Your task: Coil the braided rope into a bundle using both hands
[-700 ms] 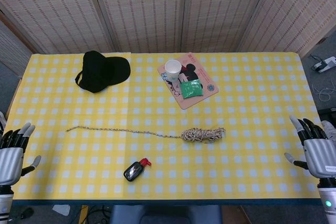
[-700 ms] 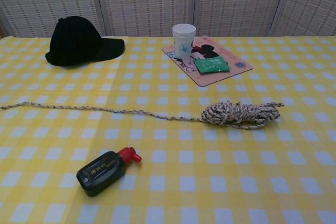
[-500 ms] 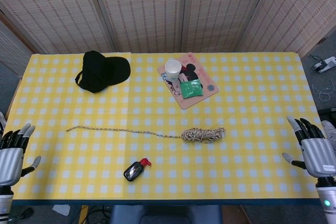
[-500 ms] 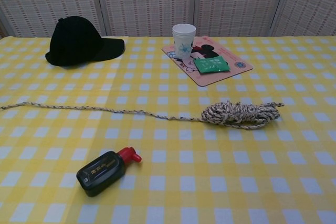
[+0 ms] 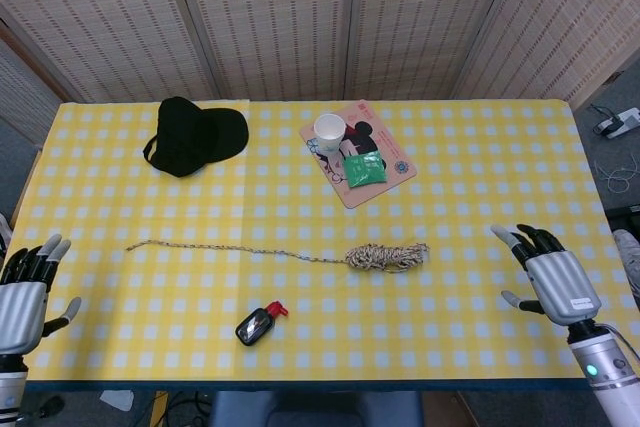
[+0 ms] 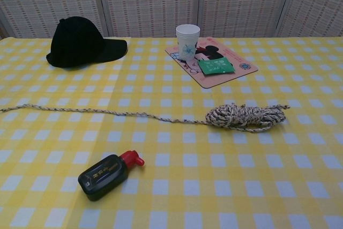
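Observation:
The braided rope (image 5: 385,256) lies on the yellow checked table, partly coiled at its right end, with a long straight tail (image 5: 210,247) running left. In the chest view the coil (image 6: 244,116) sits right of centre and the tail (image 6: 86,111) reaches the left edge. My right hand (image 5: 550,277) hovers over the table's right part, fingers spread, holding nothing, well right of the coil. My left hand (image 5: 25,292) is over the table's left front corner, fingers apart and empty. Neither hand shows in the chest view.
A black cap (image 5: 192,134) lies at the back left. A pink mat (image 5: 358,152) at the back centre carries a paper cup (image 5: 329,131) and a green packet (image 5: 363,169). A small black bottle with a red cap (image 5: 259,323) lies near the front edge.
My right hand has moved left, from over the table's right edge to farther in over the tablecloth. The left hand and the rope are unchanged.

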